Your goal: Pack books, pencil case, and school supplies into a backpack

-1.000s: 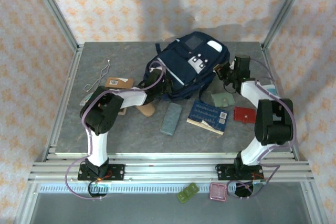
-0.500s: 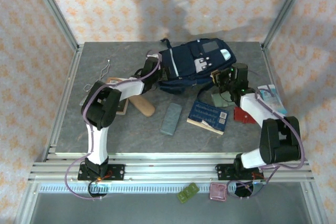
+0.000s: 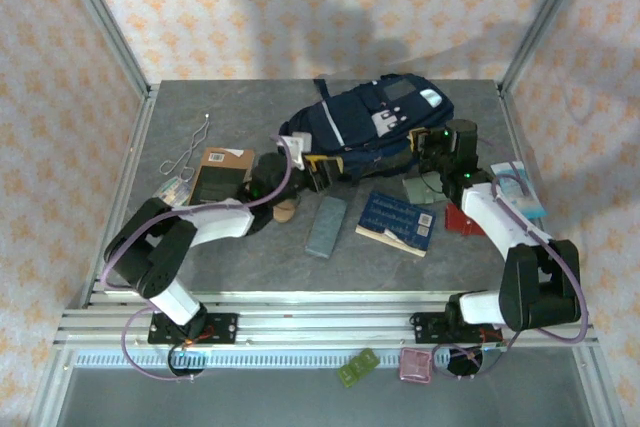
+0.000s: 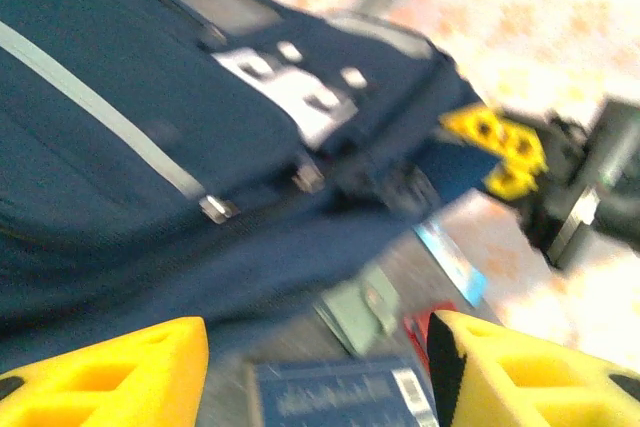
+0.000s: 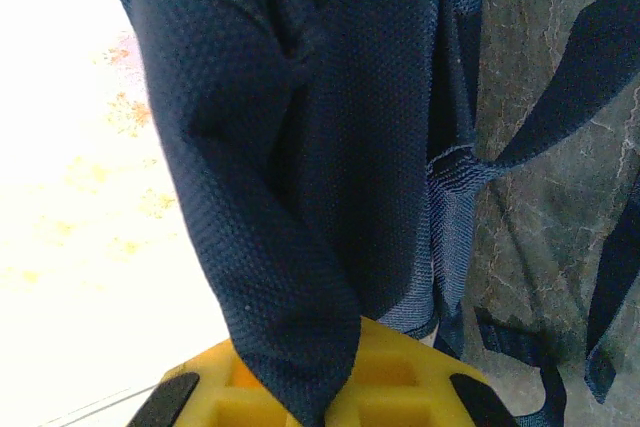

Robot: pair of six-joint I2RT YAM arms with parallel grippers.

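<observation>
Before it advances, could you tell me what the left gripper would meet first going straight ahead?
Probably the backpack, its navy fabric just ahead of the open left gripper; depth is unclear.

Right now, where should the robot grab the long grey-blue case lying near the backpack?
Grab the grey-blue case across its middle, coming straight down from above. It lies flat, long and narrow, so a hand can pinch its two long edges, and bare table shows along both. The open left hand looks nearest.
</observation>
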